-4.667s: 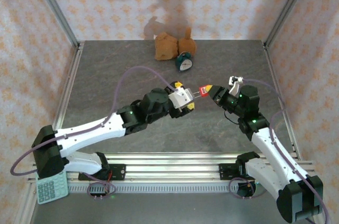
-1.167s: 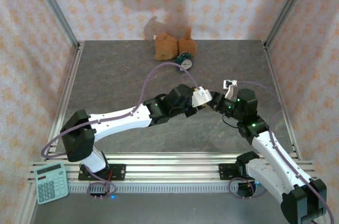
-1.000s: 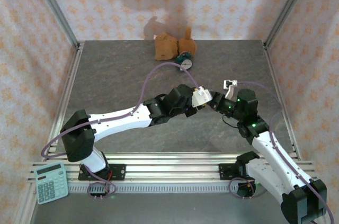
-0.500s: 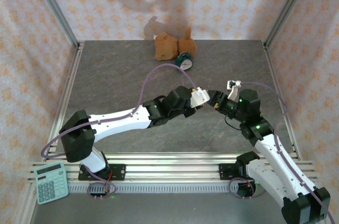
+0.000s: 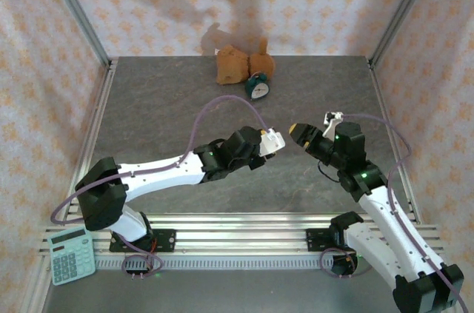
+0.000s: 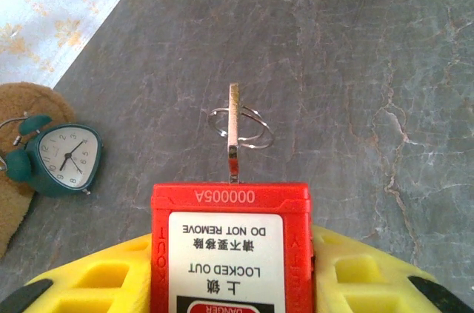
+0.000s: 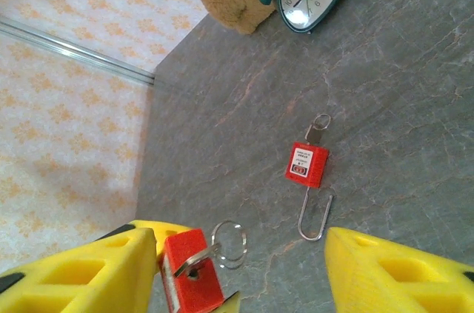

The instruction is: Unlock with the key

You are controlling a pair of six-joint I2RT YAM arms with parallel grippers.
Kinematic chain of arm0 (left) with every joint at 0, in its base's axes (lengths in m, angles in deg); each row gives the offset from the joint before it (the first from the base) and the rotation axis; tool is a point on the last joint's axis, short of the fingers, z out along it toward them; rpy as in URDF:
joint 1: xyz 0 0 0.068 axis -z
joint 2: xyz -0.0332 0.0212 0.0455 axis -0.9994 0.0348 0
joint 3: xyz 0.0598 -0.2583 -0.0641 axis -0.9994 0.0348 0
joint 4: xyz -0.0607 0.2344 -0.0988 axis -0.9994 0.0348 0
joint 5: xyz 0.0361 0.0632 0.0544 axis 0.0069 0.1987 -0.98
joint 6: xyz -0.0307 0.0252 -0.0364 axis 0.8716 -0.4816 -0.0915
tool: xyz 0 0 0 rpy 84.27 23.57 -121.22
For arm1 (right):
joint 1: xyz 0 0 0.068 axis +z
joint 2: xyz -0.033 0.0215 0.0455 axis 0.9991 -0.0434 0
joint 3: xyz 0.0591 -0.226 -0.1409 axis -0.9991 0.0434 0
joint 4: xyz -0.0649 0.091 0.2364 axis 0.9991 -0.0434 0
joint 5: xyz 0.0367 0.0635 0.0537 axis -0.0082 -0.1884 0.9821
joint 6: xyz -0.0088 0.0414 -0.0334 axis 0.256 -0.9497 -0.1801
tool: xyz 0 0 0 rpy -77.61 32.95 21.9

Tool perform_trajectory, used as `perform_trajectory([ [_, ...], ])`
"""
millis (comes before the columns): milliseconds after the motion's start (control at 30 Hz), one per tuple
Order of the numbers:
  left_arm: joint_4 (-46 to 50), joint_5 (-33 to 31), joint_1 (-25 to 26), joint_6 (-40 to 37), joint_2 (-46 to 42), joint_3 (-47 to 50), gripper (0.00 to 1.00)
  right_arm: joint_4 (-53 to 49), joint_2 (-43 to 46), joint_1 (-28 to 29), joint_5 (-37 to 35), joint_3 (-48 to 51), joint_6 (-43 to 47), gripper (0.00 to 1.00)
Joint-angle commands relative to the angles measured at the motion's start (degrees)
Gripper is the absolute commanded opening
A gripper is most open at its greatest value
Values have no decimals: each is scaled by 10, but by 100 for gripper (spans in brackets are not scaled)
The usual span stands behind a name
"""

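Key-turning step, I judge — left gripper (image 6: 231, 272) clamped on the small red plastic padlock (image 6: 229, 243), thin brass key (image 6: 234, 124) seated in its keyway just ahead of that gripper, right gripper (image 5: 302, 134) open, standing off opposite — next: close squarely on the key's flat and twist.
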Motion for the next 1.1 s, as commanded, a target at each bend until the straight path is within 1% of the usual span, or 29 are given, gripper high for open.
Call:
perform_trajectory([
  [0,7,26,-8,20,-21,5,12,-13,0,-3,-23,-17,14,61],
  [133,4,35,-6,52,-12,20,13,-37,1,-16,-53,-9,14,61],
  [267,-33,-1,-14,90,-23,66,12,-39,-4,-38,-51,5,7,61],
  [300,-47,-6,-21,108,-29,81,12,-37,-7,-42,-48,7,6,61],
  [400,-92,-8,-65,186,-61,133,12,-28,-16,-48,-39,13,2,61],
  [467,-116,-10,-82,219,-78,165,12,-15,-23,-49,-34,17,-2,61],
  [600,-112,-9,-82,244,-81,187,12,6,-42,-49,-23,24,-11,60],
  [767,-150,-4,-88,288,-74,225,13,23,-58,-49,-10,25,-17,60],
  [933,-147,41,-89,302,-47,219,13,22,-62,-49,-8,23,-14,60],
  [1067,-171,38,-90,310,-18,228,13,26,-64,-49,-5,25,-16,60],
])
